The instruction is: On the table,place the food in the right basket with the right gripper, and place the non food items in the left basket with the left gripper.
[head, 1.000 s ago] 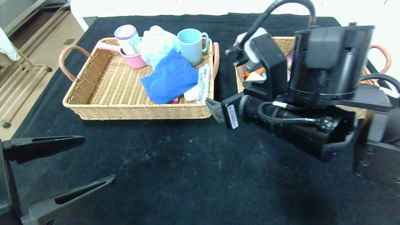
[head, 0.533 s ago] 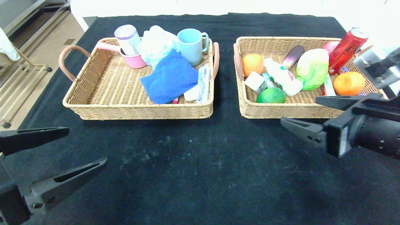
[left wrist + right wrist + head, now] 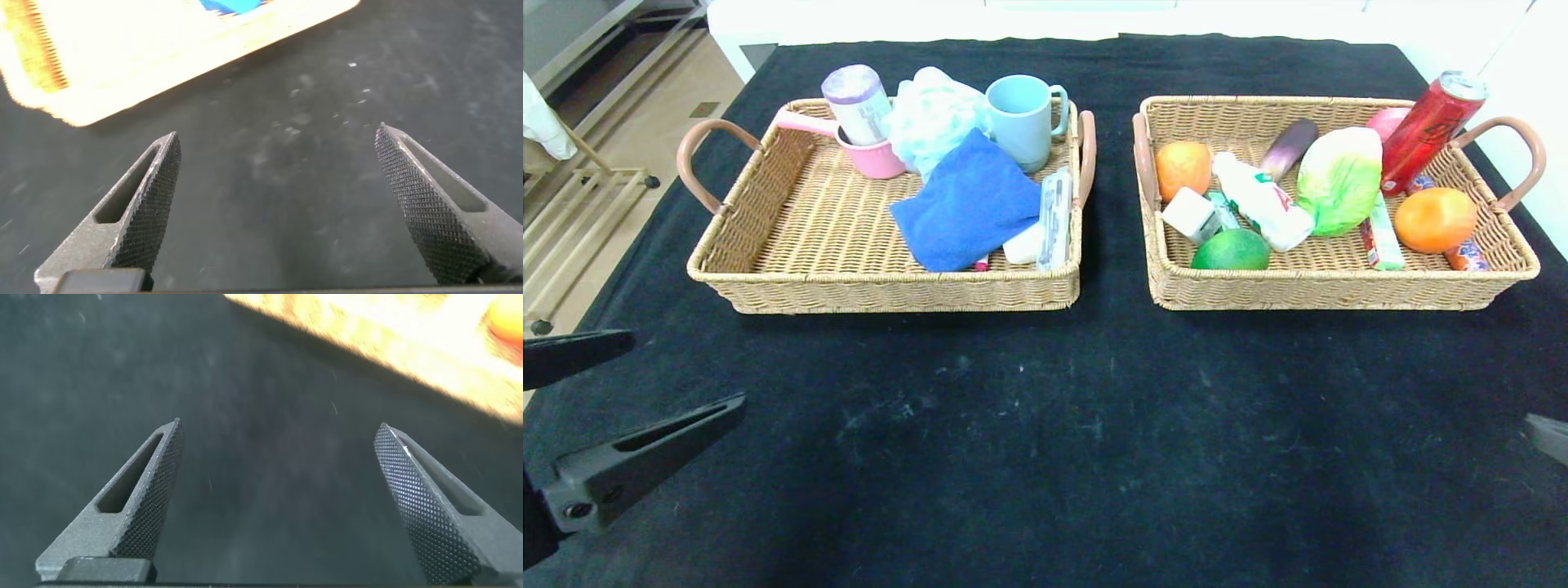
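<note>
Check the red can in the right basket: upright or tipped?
Tipped. The red can leans over the far right corner of the right basket, silver top pointing up and outward, base down among the food beside the cabbage.

Left gripper: the black two-fingered left gripper [image 3: 605, 408] hangs low at the near left corner of the desk, holding nothing.
Left fingers: long, tapering, spread wide apart; the left wrist view shows their textured inner faces [image 3: 151, 204] with only bare cloth between them.
Right gripper: the black right gripper [image 3: 282, 506] sits at the near right edge, barely a sliver in the head view.
Right fingers: splayed wide, nothing between them.
</note>
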Robot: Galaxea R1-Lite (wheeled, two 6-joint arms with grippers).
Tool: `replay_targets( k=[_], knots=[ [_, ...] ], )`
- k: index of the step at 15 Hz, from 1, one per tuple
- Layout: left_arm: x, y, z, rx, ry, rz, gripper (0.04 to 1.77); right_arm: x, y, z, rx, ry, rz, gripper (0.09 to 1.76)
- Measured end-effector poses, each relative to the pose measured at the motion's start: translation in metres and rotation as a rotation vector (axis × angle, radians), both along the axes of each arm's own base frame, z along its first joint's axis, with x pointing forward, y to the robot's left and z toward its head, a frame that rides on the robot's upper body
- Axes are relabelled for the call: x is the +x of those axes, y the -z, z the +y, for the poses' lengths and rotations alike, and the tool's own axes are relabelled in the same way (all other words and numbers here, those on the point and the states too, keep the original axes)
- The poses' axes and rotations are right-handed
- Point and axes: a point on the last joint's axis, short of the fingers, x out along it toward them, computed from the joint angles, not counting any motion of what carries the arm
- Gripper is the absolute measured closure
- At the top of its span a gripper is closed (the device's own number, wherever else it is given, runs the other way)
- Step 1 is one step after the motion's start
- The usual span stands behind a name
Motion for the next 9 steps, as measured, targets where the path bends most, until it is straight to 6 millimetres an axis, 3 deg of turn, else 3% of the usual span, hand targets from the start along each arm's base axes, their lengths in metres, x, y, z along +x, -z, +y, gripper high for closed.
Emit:
replay_targets(
  k=[9],
  knots=[
    [-0.085, 0.022, 0.025, -0.026, -0.125, -0.098, 0.09, -0.106, 0.011, -0.03, 0.024, 0.094, -0.076, 0.15]
  ],
)
